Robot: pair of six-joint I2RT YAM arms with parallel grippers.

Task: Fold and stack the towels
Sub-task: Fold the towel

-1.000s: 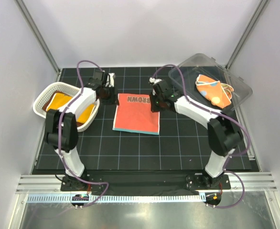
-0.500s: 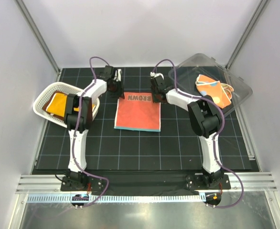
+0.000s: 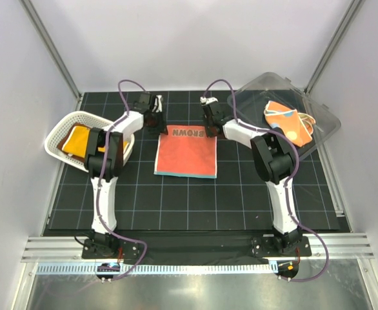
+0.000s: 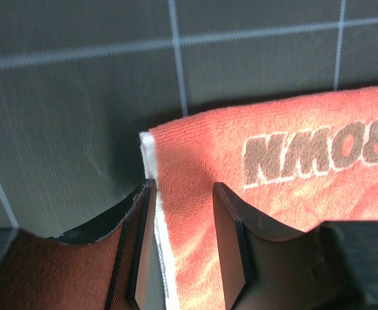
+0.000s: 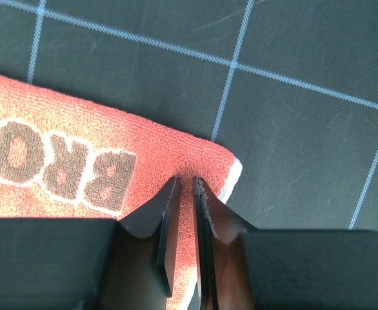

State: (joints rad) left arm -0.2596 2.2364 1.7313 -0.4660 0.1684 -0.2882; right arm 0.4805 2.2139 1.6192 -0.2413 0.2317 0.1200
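Left gripper [image 4: 180, 216], right gripper [image 5: 186, 194] straddle far corners (lettered edge) of towel [image 3: 186, 156].

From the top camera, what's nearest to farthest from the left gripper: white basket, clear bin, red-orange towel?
1. red-orange towel, middle, its corner right at the left gripper
2. white basket, on the left
3. clear bin, back right

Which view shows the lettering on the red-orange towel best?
Top external: the whole lettering shows, small, along the far edge of the towel. Left wrist shows most letters large but cropped; right wrist only a few.
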